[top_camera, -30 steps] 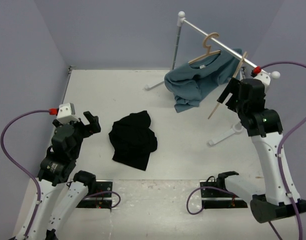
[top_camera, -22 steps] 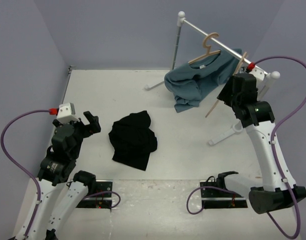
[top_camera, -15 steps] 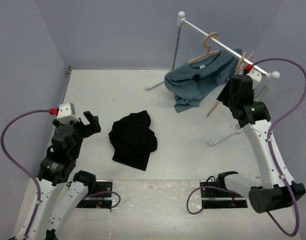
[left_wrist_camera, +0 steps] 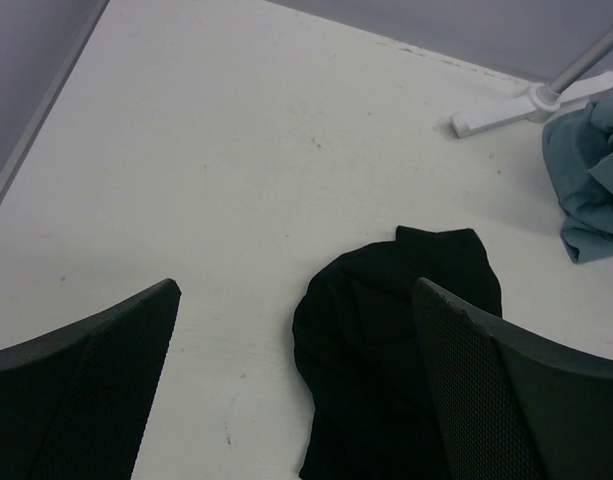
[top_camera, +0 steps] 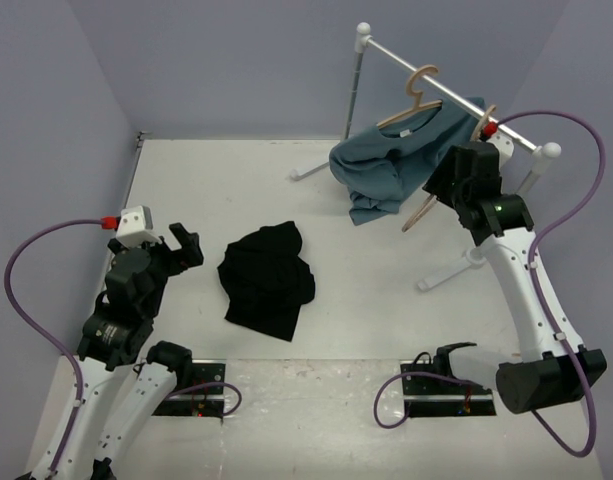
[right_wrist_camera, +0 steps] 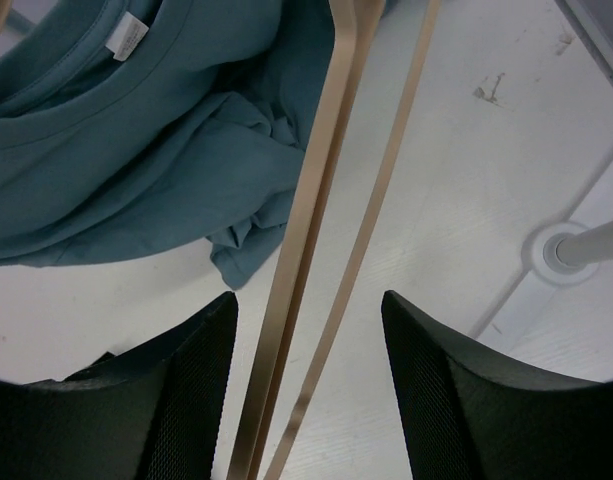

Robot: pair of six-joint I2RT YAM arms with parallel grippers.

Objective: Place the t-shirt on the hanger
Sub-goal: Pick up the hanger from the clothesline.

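Observation:
The black t-shirt (top_camera: 268,280) lies crumpled on the table's near left middle; it also shows in the left wrist view (left_wrist_camera: 386,340). My left gripper (top_camera: 186,245) (left_wrist_camera: 296,288) is open and empty, above the table just left of the t-shirt. The bare beige wooden hanger (top_camera: 419,212) hangs tilted from the right end of the rail. My right gripper (top_camera: 439,182) (right_wrist_camera: 308,298) is open, its fingers on either side of the hanger's thin bars (right_wrist_camera: 321,200), which run between them untouched.
A teal-blue shirt (top_camera: 396,165) (right_wrist_camera: 136,150) (left_wrist_camera: 591,190) hangs on a second hanger (top_camera: 418,92) on the white rail (top_camera: 426,72). The rack's feet (top_camera: 451,268) (left_wrist_camera: 526,100) rest on the table, and its pole base (right_wrist_camera: 576,250) is at the right.
My right arm has moved left and toward the rail, bringing its open fingers around the bare hanger, whose lower end has swung left. The left arm and the t-shirt have not moved.

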